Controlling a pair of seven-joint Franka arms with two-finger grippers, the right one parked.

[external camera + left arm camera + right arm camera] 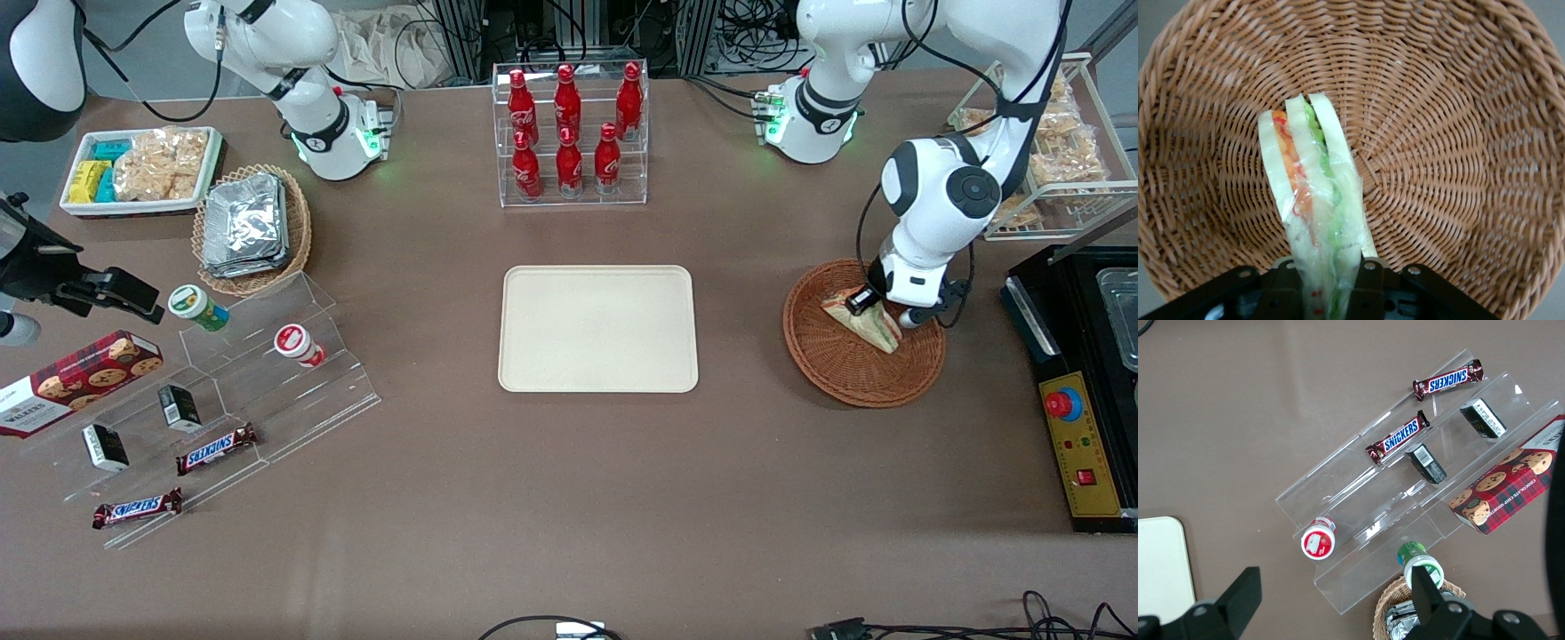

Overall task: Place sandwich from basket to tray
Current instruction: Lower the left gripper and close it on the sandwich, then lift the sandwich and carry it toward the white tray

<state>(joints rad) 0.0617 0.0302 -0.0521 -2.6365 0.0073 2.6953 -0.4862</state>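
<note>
The sandwich (867, 320) lies in the basket (845, 373), a wedge of pale bread standing on edge with red, orange and green layers showing through its clear wrap. In the front view its long axis runs diagonally, one end pointing up toward the basket's far rim and the other down toward the near rim and the working arm's end of the table. In my wrist view the sandwich (1313, 207) stretches straight away from my gripper (1331, 287), its narrow end tucked between my fingers (1368, 283), which are closed on it. My gripper (876, 307) sits low inside the basket (1458, 133). The tray (597, 329) lies flat near the table's middle, well apart from the basket, toward the parked arm's end.
</note>
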